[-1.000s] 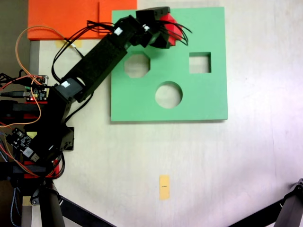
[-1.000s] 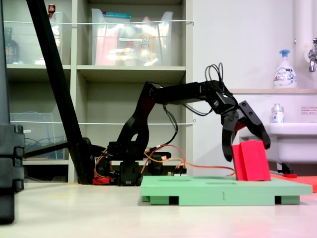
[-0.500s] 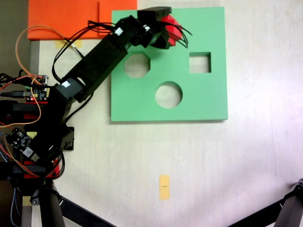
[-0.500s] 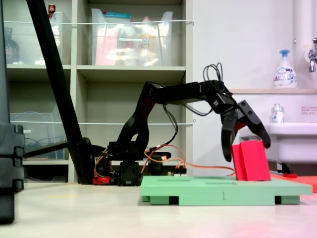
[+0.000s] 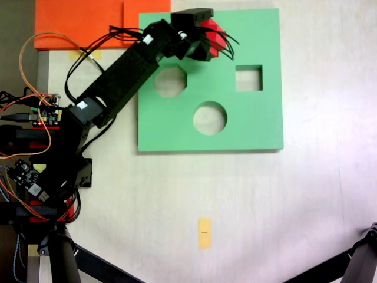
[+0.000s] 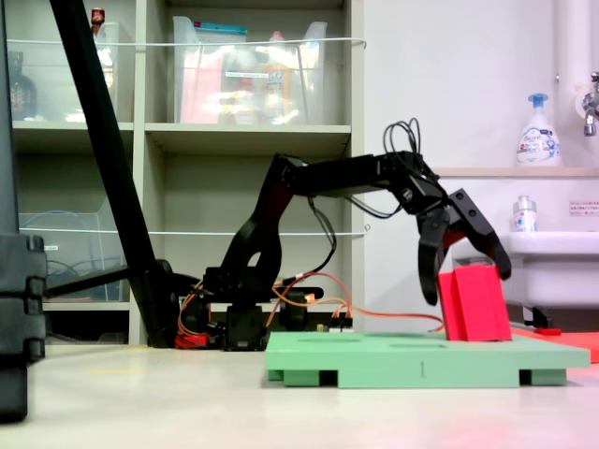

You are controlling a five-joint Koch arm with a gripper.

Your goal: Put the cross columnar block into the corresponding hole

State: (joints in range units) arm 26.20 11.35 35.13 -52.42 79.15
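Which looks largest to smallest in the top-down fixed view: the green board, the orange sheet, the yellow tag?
1. green board
2. orange sheet, partly cut off by the frame
3. yellow tag

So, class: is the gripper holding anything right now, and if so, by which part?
Whether anything is held is not clear. The gripper straddles the top of the red block, which stands slightly tilted on the green board; whether either jaw touches it cannot be told.

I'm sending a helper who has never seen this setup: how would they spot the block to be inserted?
Find the square green board on the table. Near its far edge in the top-down fixed view, under the black gripper, stands the red block. It is the one bright red thing standing up on the board; the rest are cutouts.
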